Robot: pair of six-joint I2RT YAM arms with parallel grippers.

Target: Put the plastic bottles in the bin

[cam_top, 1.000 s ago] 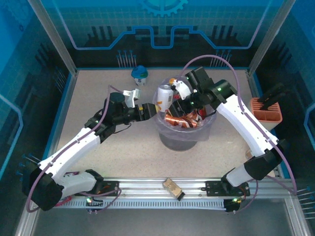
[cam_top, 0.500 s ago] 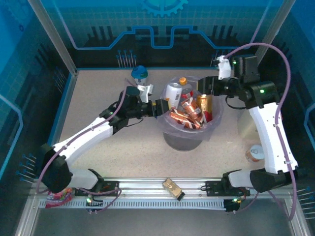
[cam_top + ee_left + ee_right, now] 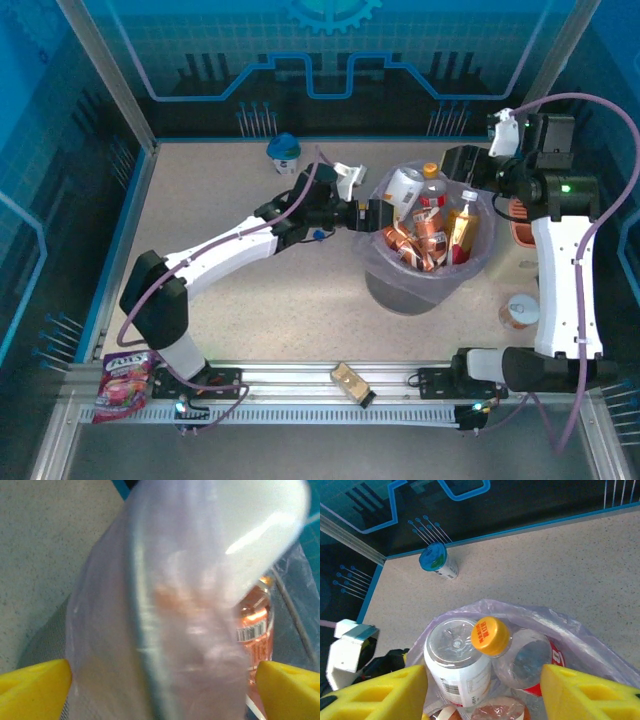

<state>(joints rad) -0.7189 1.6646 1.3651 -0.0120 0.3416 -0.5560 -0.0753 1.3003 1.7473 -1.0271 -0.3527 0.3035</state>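
Observation:
The bin [image 3: 400,292], a grey wastebasket lined with a lavender bag, stands right of the table's middle with several plastic bottles [image 3: 432,228] in it. A white-labelled can [image 3: 457,662] leans at its left rim, beside an orange-capped bottle [image 3: 491,636] and a clear red-labelled one [image 3: 532,657]. My left gripper [image 3: 378,215] is open at the bin's left rim; its yellow fingertips [image 3: 35,687] stand wide on either side of the bagged rim [image 3: 150,645]. My right gripper [image 3: 482,695] hangs open above the bin, holding nothing. A blue-capped bottle [image 3: 285,152] stands at the far edge. Another bottle [image 3: 520,312] stands beside the right arm.
An orange slotted holder [image 3: 522,232] sits at the right edge, partly behind the right arm. A red snack packet [image 3: 125,378] lies at the near left corner. A small gold-brown box [image 3: 350,382] rests on the front rail.
The left arm stretched right, and the bin slid right with it. The right arm swung back to the far right, its jaws opening wider.

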